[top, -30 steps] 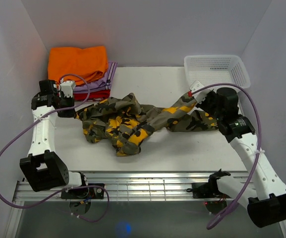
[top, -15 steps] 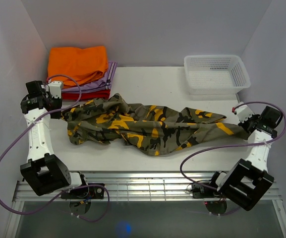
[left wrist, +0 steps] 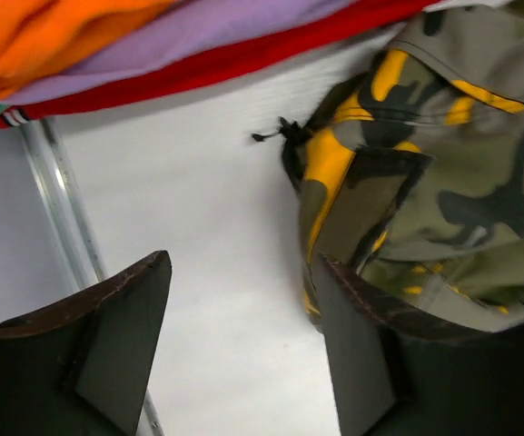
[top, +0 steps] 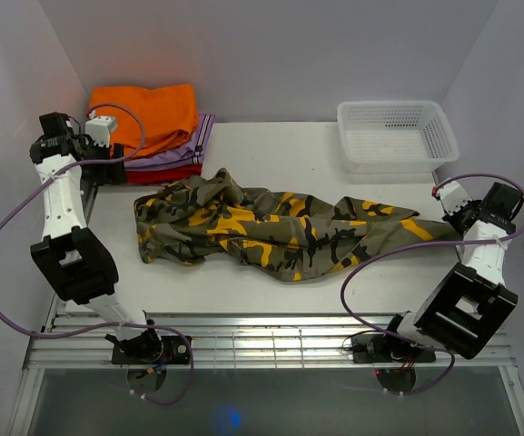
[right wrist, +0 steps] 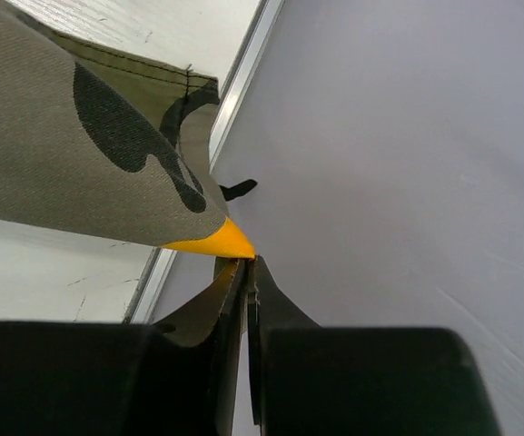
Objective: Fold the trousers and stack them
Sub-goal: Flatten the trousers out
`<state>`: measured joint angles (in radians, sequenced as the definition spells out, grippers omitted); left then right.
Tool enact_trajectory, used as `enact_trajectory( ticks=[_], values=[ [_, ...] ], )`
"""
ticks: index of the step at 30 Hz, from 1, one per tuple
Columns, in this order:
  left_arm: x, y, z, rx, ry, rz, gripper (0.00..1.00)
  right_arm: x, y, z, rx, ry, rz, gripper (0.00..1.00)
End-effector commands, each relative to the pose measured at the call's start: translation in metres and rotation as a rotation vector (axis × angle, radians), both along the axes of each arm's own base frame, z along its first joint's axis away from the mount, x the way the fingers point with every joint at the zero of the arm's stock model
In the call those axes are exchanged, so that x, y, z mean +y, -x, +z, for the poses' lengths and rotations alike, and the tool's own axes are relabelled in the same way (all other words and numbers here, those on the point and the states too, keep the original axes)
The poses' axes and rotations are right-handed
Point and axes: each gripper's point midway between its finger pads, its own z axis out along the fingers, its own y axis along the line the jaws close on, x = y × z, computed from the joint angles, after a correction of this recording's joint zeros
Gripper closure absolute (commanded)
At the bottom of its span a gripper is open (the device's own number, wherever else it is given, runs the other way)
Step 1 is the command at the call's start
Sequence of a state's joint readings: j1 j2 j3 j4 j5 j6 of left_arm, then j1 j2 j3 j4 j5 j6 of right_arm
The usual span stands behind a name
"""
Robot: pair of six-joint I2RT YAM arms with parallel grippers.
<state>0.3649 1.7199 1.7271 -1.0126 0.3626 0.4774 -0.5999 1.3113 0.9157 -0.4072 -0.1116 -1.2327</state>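
Note:
The camouflage trousers (top: pixel 280 232) lie stretched left to right across the white table, bunched and wrinkled in the middle. Their left end (left wrist: pixel 407 173), with a black drawstring, rests flat just right of my left gripper (left wrist: pixel 242 263). That gripper is open, with only bare table between its fingers. In the top view the left gripper (top: pixel 109 171) hovers at the far left, beside the folded stack. My right gripper (right wrist: pixel 248 262) is shut on a yellow corner of the trousers' right end (right wrist: pixel 89 154). It sits close to the right wall, and the top view shows this gripper (top: pixel 447 214) there too.
A folded stack sits at the back left: orange garment (top: pixel 143 113) on top, lilac (top: pixel 184 150) and red (top: pixel 166 173) beneath. A white mesh basket (top: pixel 396 136) stands at the back right. Walls close in on both sides. A metal rail (left wrist: pixel 57 209) runs along the table's left edge.
My left gripper opened and let go of the trousers' left end, then drew back left toward the stack. That end now lies on the table. The right gripper kept its hold.

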Motion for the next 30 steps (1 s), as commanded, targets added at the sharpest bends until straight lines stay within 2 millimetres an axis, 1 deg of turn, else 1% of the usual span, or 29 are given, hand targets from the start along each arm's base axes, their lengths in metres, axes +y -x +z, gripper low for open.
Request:
enact_trajectory(
  ticks=[1, 2, 4, 5, 6, 8, 9, 10, 11, 12, 13, 14, 15, 16, 17, 18, 20, 21, 22, 23, 24, 25, 26, 27, 29, 30],
  values=[
    [-0.044, 0.042, 0.045, -0.091, 0.058, -0.219, 0.23, 0.001, 0.000, 0.016, -0.016, -0.015, -0.019, 0.92],
    [-0.057, 0.068, 0.043, -0.101, 0.048, -0.266, 0.21, 0.005, 0.001, 0.016, -0.016, -0.021, -0.015, 0.92],
    [-0.072, 0.098, 0.036, -0.106, 0.037, -0.352, 0.19, 0.013, 0.005, 0.010, -0.001, -0.044, -0.007, 0.92],
    [-0.079, 0.117, 0.013, -0.071, 0.025, -0.429, 0.18, 0.016, 0.007, 0.007, 0.005, -0.055, -0.011, 0.92],
    [-0.089, 0.140, 0.012, -0.071, 0.013, -0.473, 0.18, 0.022, 0.005, 0.008, 0.005, -0.056, 0.002, 0.92],
    [-0.094, 0.161, -0.008, -0.050, -0.018, -0.558, 0.18, 0.028, 0.004, 0.007, 0.008, -0.071, 0.000, 0.92],
    [-0.099, 0.177, -0.028, -0.012, -0.006, -0.577, 0.18, 0.034, 0.001, 0.007, 0.012, -0.075, 0.012, 0.92],
    [-0.099, 0.184, -0.039, 0.005, -0.019, -0.592, 0.18, 0.035, -0.003, 0.011, 0.007, -0.076, 0.012, 0.92],
    [-0.096, 0.182, -0.048, -0.009, -0.045, -0.602, 0.18, 0.042, -0.006, 0.009, 0.016, -0.099, 0.011, 0.92],
    [-0.099, 0.191, -0.067, 0.015, -0.035, -0.597, 0.18, 0.044, -0.008, 0.009, 0.019, -0.109, 0.007, 0.92],
    [-0.099, 0.191, -0.076, 0.014, -0.043, -0.596, 0.18, 0.045, -0.012, 0.016, 0.008, -0.114, 0.007, 0.92],
    [-0.097, 0.191, -0.085, 0.020, -0.065, -0.592, 0.18, 0.049, -0.015, 0.014, 0.017, -0.125, 0.014, 0.92],
    [-0.095, 0.186, -0.100, 0.016, -0.084, -0.574, 0.17, 0.051, -0.015, 0.014, 0.022, -0.141, 0.002, 0.92],
    [-0.097, 0.181, -0.106, 0.008, -0.102, -0.577, 0.17, 0.052, -0.017, 0.014, 0.022, -0.144, 0.003, 0.92],
    [-0.095, 0.176, -0.111, 0.005, -0.120, -0.562, 0.17, 0.054, -0.019, 0.015, 0.023, -0.144, 0.007, 0.92],
    [-0.096, 0.166, -0.112, -0.028, -0.125, -0.563, 0.17, 0.054, -0.020, 0.014, 0.027, -0.142, 0.007, 0.92],
    [-0.111, 0.164, -0.117, -0.029, -0.064, -0.586, 0.17, 0.053, -0.021, 0.014, 0.031, -0.142, -0.001, 0.92],
    [-0.121, 0.159, -0.114, -0.064, -0.032, -0.605, 0.16, 0.052, -0.021, 0.013, 0.036, -0.142, -0.004, 0.92],
    [-0.132, 0.161, -0.119, -0.058, -0.001, -0.616, 0.15, 0.051, -0.021, 0.012, 0.038, -0.142, -0.010, 0.92],
    [-0.138, 0.160, -0.122, -0.068, 0.005, -0.625, 0.14, 0.051, -0.020, 0.010, 0.043, -0.144, -0.013, 0.92],
    [-0.138, 0.149, -0.122, -0.110, -0.033, -0.623, 0.14, 0.051, -0.021, 0.010, 0.042, -0.145, -0.015, 0.92],
    [-0.147, 0.148, -0.125, -0.124, -0.041, -0.651, 0.13, 0.051, -0.020, 0.009, 0.043, -0.149, -0.020, 0.92],
    [-0.150, 0.149, -0.132, -0.121, -0.035, -0.640, 0.13, 0.052, -0.021, 0.008, 0.044, -0.154, -0.021, 0.92],
    [-0.151, 0.139, -0.131, -0.166, -0.052, -0.636, 0.13, 0.052, -0.022, 0.009, 0.042, -0.157, -0.023, 0.92],
    [-0.158, 0.139, -0.139, -0.163, -0.046, -0.670, 0.13, 0.052, -0.022, 0.010, 0.045, -0.163, -0.025, 0.92],
    [-0.162, 0.141, -0.146, -0.139, -0.033, -0.690, 0.13, 0.052, -0.023, 0.010, 0.047, -0.165, -0.025, 0.92]
  ],
)
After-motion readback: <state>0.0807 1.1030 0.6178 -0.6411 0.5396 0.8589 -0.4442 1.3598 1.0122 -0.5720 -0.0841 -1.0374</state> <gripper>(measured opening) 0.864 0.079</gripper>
